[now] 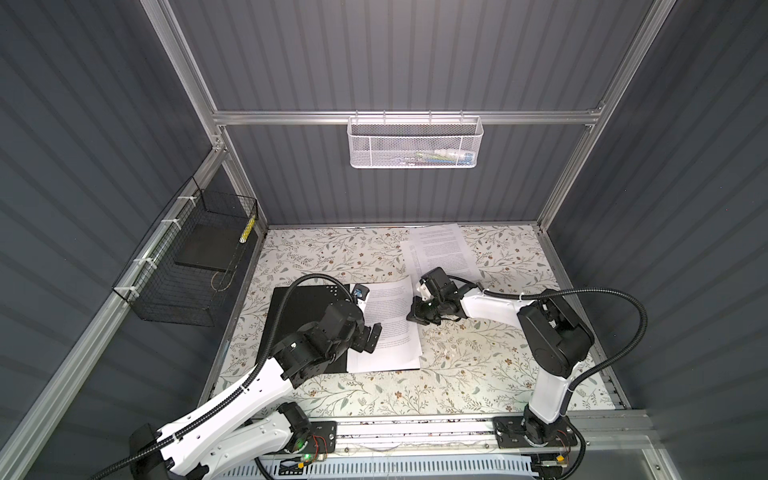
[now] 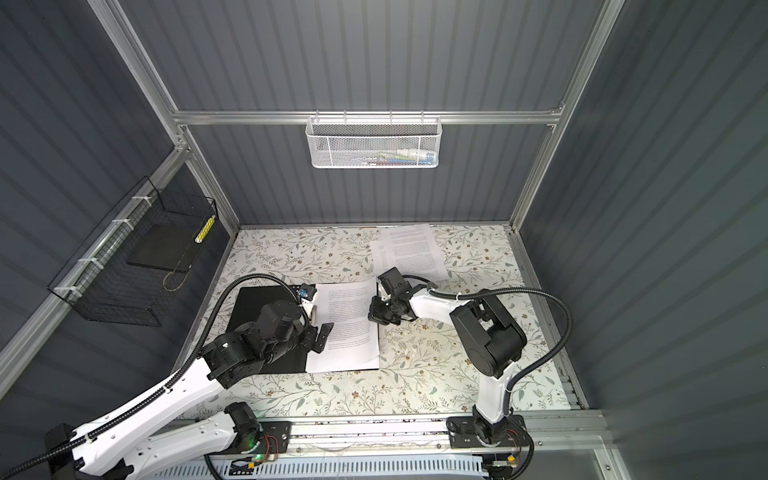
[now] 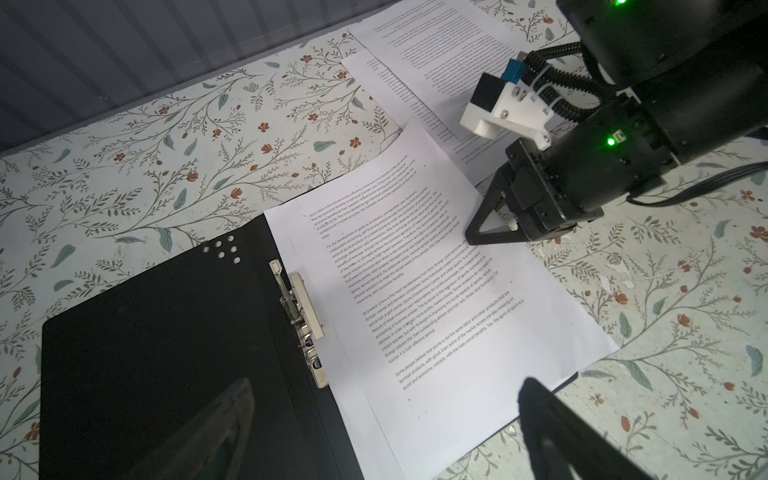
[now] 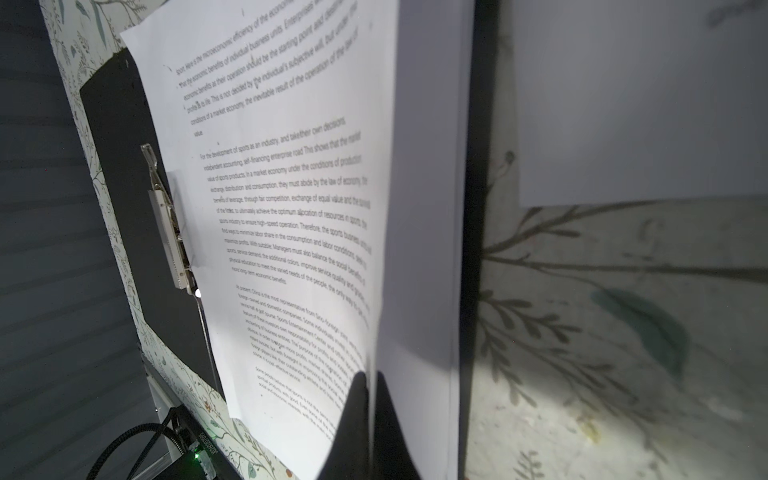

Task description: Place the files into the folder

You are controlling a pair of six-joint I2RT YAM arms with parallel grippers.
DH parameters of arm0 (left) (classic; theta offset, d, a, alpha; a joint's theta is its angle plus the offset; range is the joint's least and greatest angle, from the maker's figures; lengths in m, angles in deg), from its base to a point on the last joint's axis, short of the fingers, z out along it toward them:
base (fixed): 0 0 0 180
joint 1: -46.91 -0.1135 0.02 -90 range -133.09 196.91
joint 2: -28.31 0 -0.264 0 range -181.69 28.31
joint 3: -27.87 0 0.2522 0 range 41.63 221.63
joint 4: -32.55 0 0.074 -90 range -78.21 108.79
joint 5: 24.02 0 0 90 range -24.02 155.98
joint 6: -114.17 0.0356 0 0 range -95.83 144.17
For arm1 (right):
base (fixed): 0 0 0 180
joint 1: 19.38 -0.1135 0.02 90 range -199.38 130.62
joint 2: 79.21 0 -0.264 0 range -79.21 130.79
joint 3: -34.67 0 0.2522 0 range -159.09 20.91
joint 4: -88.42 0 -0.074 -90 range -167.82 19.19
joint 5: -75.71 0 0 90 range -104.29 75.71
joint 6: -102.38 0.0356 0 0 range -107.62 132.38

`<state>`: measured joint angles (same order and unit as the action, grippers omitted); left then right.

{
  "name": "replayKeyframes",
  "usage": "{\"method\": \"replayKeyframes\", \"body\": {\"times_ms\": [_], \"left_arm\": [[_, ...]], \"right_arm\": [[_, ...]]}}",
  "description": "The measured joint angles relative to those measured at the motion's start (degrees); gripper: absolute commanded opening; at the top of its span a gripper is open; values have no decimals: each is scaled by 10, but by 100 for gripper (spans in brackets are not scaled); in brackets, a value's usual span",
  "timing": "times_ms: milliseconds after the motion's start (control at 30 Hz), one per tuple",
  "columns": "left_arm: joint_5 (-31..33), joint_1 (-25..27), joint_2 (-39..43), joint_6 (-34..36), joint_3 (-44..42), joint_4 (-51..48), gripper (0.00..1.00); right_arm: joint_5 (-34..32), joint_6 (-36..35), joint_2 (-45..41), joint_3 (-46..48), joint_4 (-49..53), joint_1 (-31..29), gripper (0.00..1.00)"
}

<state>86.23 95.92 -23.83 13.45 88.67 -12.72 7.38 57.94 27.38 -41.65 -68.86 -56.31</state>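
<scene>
The black folder [image 1: 291, 316] [image 2: 257, 303] [image 3: 166, 353] lies open on the floral table, its metal clip [image 3: 305, 307] along the spine. A stack of files [image 1: 390, 324] [image 2: 349, 328] [image 3: 436, 311] [image 4: 291, 208] covers its right half. More files [image 1: 440, 249] [image 2: 409, 249] [image 3: 436, 54] lie loose at the back of the table. My right gripper [image 1: 411, 318] [image 2: 372, 318] [image 3: 471, 239] [image 4: 368, 382] is shut on the right edge of the top sheet, which is lifted a little. My left gripper [image 1: 370, 338] [image 2: 321, 337] [image 3: 386, 428] hangs open above the spine and the stack's near left part, holding nothing.
A black wire basket [image 1: 195, 266] on the left wall holds a dark grey slab [image 1: 208, 249]. A white mesh basket [image 1: 415, 141] hangs on the back wall. Aluminium frame posts and a front rail [image 1: 415, 428] border the table.
</scene>
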Motion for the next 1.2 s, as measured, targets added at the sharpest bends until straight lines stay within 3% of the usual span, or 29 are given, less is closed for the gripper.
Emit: {"method": "replayKeyframes", "body": {"times_ms": [1200], "left_arm": [[-45, -15, -18, 0, 3, 0, 100]], "right_arm": [[-5, 74, 25, -9, -10, -22, 0]]}}
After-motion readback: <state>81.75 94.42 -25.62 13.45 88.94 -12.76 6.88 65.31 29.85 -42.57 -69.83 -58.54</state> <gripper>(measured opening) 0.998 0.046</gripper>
